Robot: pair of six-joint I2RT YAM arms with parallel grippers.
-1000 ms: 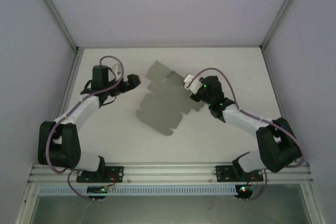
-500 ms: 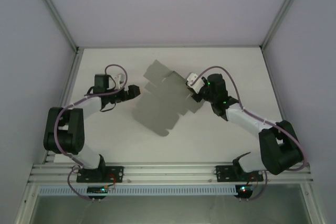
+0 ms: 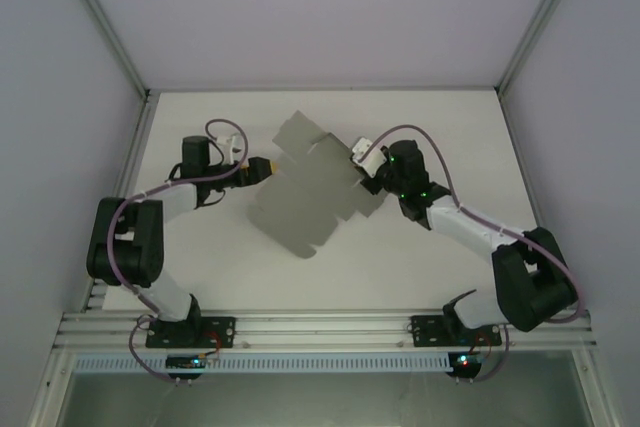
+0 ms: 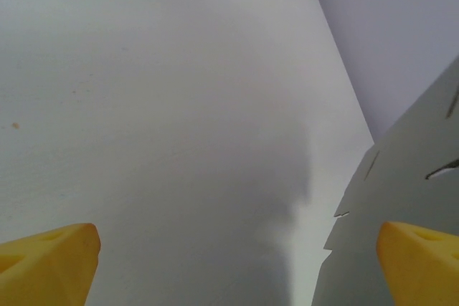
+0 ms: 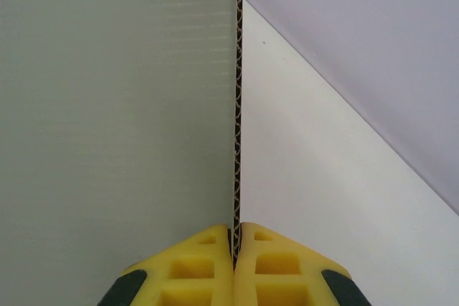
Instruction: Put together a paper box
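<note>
The white counter (image 3: 440,127) carried the paper box (image 3: 310,202), a flat grey die-cut sheet near the counter's middle, toward its far edge. The right arm (image 3: 455,219) had its jaws clenched on the sheet's right edge (corrugated card pinched squarely). The left arm (image 3: 170,202) held its jaws released, just beside the sheet's left edge. To fold cleanly, they should probably close only once the card sat deep between them.

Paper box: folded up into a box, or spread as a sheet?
Spread: the paper box is one die-cut sheet, flaps out, no walls raised. The right gripper pinches its edge.
</note>
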